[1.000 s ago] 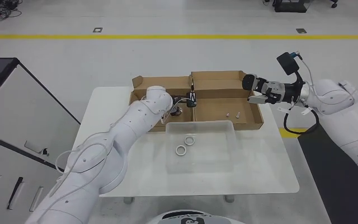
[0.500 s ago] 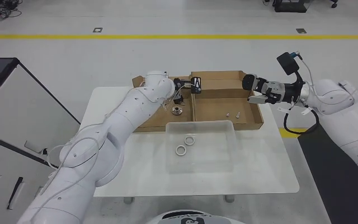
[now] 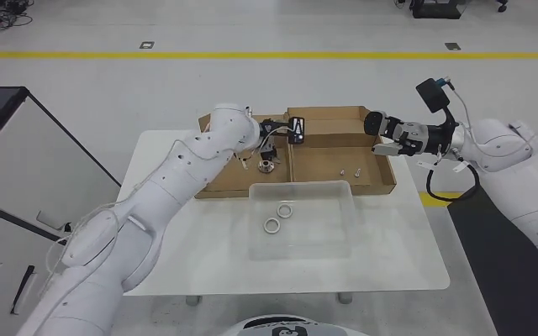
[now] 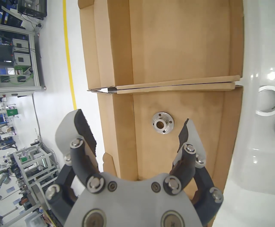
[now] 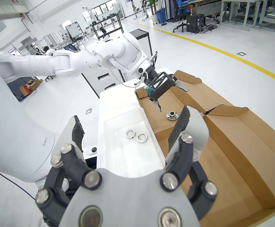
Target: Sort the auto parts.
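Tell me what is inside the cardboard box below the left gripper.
One round metal part lies on the box floor, below the open left gripper. The arm hides part of that floor from above, but the wrist views show nothing else there.

You are in a bright, open workshop hall.
The pale, glossy floor [image 3: 84, 92] has a yellow line [image 3: 269, 55] running past the far side of the white table [image 3: 395, 244], and two small square plates [image 3: 146, 44] are set into the floor beyond it. You have a metal rack of electronics [image 4: 19, 62] and open shelving [image 4: 32, 163] nearby. Farther out stand desks [image 5: 247, 15], an office chair [image 5: 180, 21] and a blue bin [image 5: 160, 15].
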Controlling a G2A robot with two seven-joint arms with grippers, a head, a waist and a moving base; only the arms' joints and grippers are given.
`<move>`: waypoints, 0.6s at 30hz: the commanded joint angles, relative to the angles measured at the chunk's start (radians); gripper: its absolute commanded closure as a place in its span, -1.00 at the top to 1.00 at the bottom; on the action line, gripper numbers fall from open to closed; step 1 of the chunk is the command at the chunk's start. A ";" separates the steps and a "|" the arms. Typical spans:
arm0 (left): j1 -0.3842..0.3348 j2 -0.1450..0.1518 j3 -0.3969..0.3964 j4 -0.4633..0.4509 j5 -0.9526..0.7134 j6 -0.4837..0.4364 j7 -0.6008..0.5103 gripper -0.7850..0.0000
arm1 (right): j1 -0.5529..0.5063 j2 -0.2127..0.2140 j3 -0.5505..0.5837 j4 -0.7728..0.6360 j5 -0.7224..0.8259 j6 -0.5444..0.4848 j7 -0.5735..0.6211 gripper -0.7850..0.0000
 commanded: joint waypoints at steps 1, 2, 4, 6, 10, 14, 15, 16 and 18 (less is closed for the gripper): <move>0.053 0.028 -0.049 -0.115 -0.014 -0.016 -0.067 1.00 | 0.000 0.000 0.000 0.000 0.000 0.000 0.000 1.00; 0.082 0.041 -0.075 -0.169 -0.024 -0.025 -0.102 1.00 | 0.000 0.000 0.000 0.000 0.000 0.000 0.000 1.00; 0.142 0.066 -0.128 -0.269 -0.057 -0.039 -0.167 1.00 | 0.000 0.000 0.000 0.000 0.000 0.000 0.000 1.00; 0.195 0.085 -0.174 -0.368 -0.094 -0.052 -0.237 1.00 | 0.000 0.000 0.000 0.000 0.000 0.000 0.000 1.00; 0.243 0.100 -0.211 -0.454 -0.133 -0.061 -0.308 1.00 | 0.000 0.000 0.000 0.000 0.000 0.000 0.000 1.00; 0.243 0.100 -0.211 -0.454 -0.133 -0.061 -0.308 1.00 | 0.000 0.000 0.000 0.000 0.000 0.000 0.000 1.00; 0.243 0.100 -0.211 -0.454 -0.133 -0.061 -0.308 1.00 | 0.000 0.000 0.000 0.000 0.000 0.000 0.000 1.00; 0.243 0.100 -0.211 -0.454 -0.133 -0.061 -0.308 1.00 | 0.000 0.000 0.000 0.000 0.000 0.000 0.000 1.00; 0.245 0.100 -0.211 -0.455 -0.134 -0.059 -0.304 1.00 | 0.000 0.000 0.000 0.000 0.000 0.000 0.000 1.00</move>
